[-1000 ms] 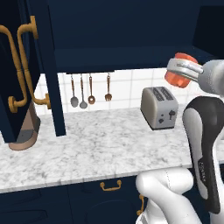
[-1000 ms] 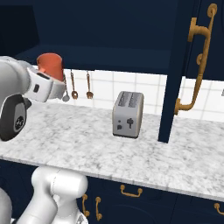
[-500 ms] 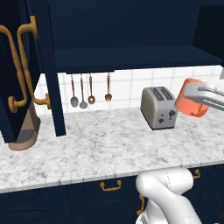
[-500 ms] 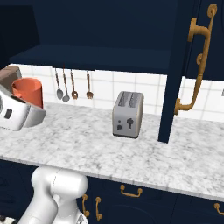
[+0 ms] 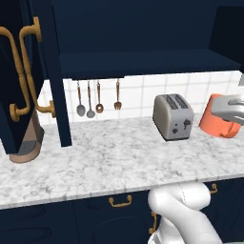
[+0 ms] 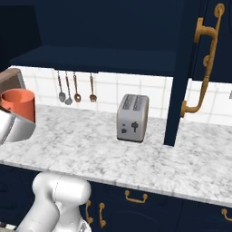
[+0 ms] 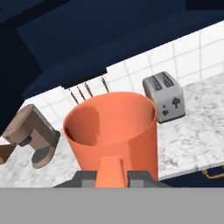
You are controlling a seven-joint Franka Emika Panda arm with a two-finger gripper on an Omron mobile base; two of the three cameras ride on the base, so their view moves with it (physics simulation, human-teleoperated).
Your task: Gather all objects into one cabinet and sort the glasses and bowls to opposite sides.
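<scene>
Presently: gripper point(image 7: 112, 177) clamped on the handle of one orange-coral tumbler point(image 7: 114, 131), an opaque, straight-walled, empty cup held upright above the counter; beyond it the toaster point(image 7: 165, 96), farther up the open navy cabinet point(image 5: 143, 62), best reached by lifting level, clear of the shelf lip.

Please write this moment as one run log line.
gripper: shut on tumbler | tumbler: upright, held above counter | cabinet: open
</scene>
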